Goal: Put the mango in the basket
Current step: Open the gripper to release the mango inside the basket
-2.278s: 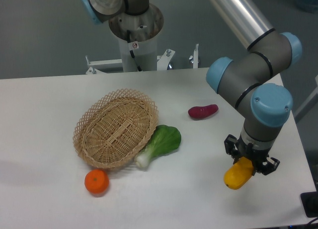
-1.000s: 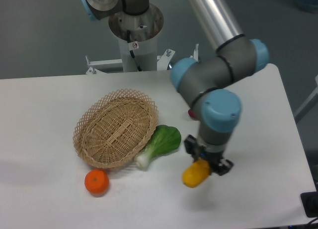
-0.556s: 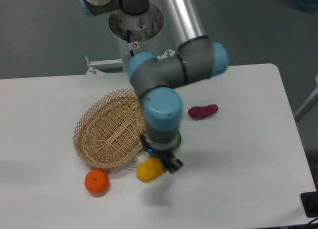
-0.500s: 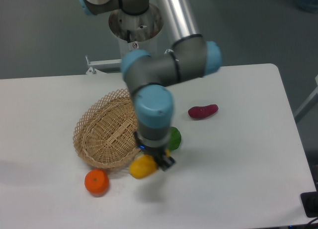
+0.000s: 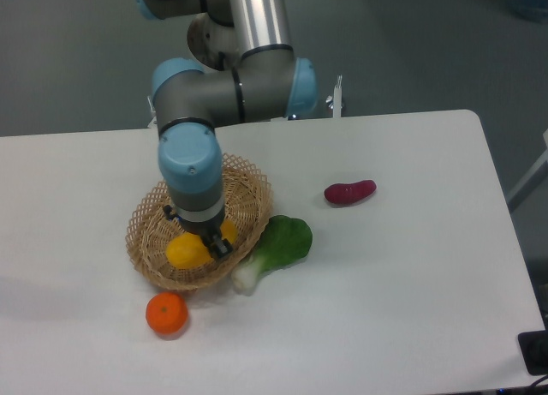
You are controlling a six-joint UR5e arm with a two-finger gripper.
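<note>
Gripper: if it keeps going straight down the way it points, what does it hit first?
Probably the woven floor of the tan wicker basket. The gripper points down over it, shut on the yellow-orange mango, which would land first. Height above the weave is unclear.

Table (image 5: 411,309): white, carries all the items.
Round orange fruit (image 5: 166,314): near the front edge, left of centre.
Green leafy vegetable (image 5: 277,248): centre, white stem end pointing front-left.
Sweet potato (image 5: 349,192): dark red-purple, right of centre, well apart from the others.
</note>
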